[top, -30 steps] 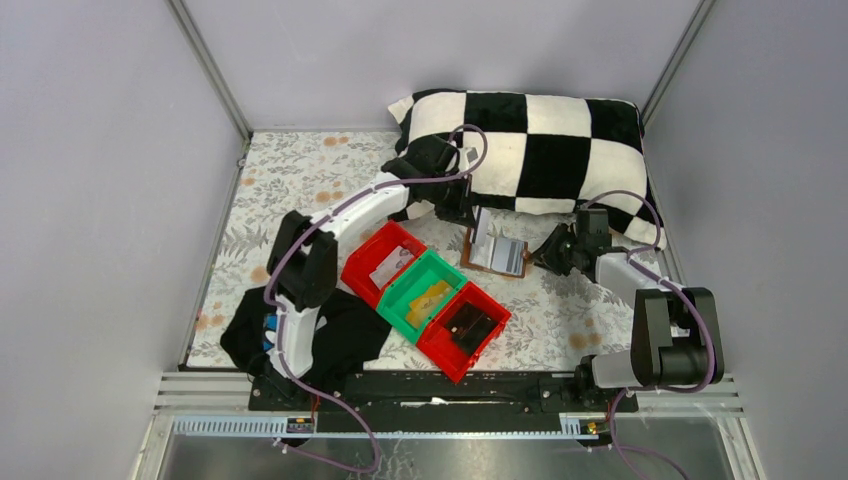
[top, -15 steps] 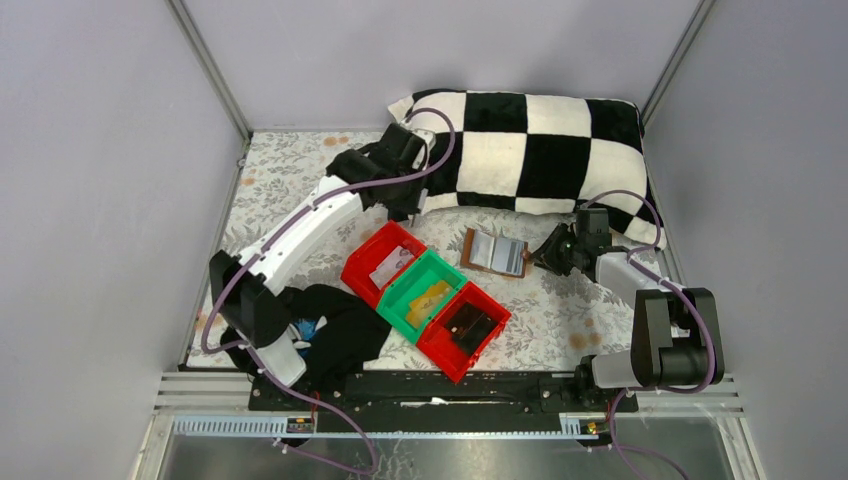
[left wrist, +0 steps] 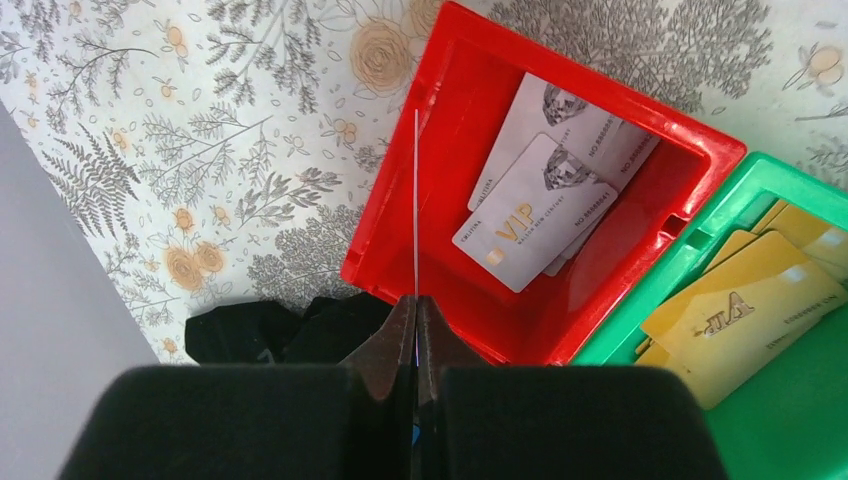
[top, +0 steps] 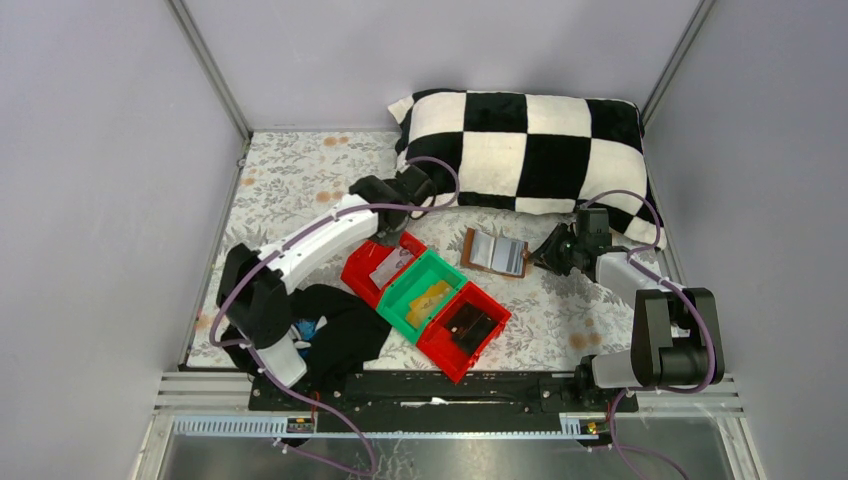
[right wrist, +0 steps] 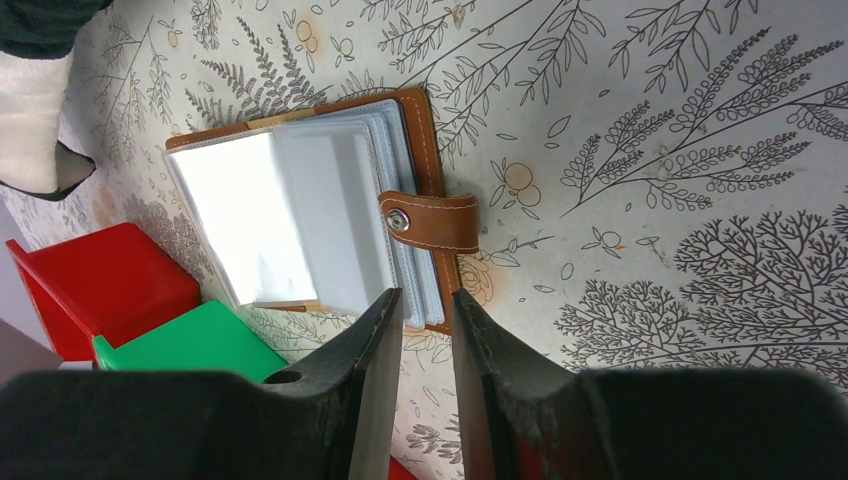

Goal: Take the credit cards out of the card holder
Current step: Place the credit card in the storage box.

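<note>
The card holder lies open on the floral cloth, brown cover down and grey-blue sleeves up; it also shows in the right wrist view. My right gripper is part open at its near corner, with cloth showing in the narrow gap. My left gripper is shut on a thin credit card, seen edge-on, over the left wall of the far red bin. Three pale credit cards lie in that bin.
A green bin with yellow-tan cards sits beside it. A second red bin holds a black object. A checkered pillow lies at the back. Black cloth lies by the left arm's base.
My left gripper left the card holder with a card, swung left past the pillow, then came nearer to hang over the far red bin. The right arm has not moved.
</note>
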`<state>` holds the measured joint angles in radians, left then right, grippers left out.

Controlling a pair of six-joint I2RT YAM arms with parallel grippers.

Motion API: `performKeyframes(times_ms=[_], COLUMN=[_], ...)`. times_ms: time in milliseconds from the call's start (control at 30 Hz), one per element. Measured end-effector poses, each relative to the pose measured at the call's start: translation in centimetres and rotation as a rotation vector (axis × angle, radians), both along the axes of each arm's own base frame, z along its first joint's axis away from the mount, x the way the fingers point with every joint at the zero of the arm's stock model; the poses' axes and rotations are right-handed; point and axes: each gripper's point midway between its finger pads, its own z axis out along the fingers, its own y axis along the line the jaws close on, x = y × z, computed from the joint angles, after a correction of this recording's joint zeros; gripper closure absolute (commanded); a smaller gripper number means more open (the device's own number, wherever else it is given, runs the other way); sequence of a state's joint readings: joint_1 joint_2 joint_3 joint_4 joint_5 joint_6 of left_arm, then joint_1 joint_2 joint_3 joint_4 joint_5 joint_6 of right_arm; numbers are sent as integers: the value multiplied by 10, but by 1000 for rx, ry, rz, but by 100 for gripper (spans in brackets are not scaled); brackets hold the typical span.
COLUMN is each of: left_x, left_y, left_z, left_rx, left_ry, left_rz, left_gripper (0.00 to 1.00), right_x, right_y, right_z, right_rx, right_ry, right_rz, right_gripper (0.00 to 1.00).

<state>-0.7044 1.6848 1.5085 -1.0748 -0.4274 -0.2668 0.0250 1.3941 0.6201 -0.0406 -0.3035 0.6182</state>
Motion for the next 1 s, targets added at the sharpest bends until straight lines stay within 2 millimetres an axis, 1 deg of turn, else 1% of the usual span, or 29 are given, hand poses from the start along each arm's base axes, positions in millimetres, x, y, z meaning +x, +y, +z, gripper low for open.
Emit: performKeyframes(times_ms=[167, 300, 467, 500, 567, 600, 667, 700, 867, 933, 1000], left_x=[-11, -18, -17, -18, -18, -18, -19, -20, -22, -22, -19], left_y=[-10, -15, -15, -15, -13, -13, -13, -13, -14, -21, -33], left_z=[-27, -45, -67, -72, -80, -83, -86, -86, -81, -75, -61], left_rx=[58, 95, 166, 181, 207, 213, 218, 220, 216, 185, 133], left_ry=[36, 62, 73, 79, 89, 93, 100, 102, 111, 113, 98], left_rz=[-32, -51, -45, -45, -39, -32, -29, -30, -26, -31, -37], left_gripper=[100, 100, 100, 95, 78, 73, 63, 62, 58, 57, 56], right_x=[0, 0, -1, -1, -1, -1, -1, -1, -1, -1, 0], right_y=[0, 0, 1, 1, 1, 1, 1, 1, 1, 1, 1], right_z=[0, -1, -3, -4, -3, -4, -4, -4, -4, -3, -2], right_rx=[1, 2, 3, 3, 3, 3, 3, 3, 4, 4, 4], right_ry=[0, 2, 13, 13, 13, 13, 13, 13, 13, 13, 11], right_rz=[1, 2, 3, 3, 3, 3, 3, 3, 3, 3, 3], right_gripper=[68, 68, 68, 68, 68, 68, 68, 68, 68, 68, 68])
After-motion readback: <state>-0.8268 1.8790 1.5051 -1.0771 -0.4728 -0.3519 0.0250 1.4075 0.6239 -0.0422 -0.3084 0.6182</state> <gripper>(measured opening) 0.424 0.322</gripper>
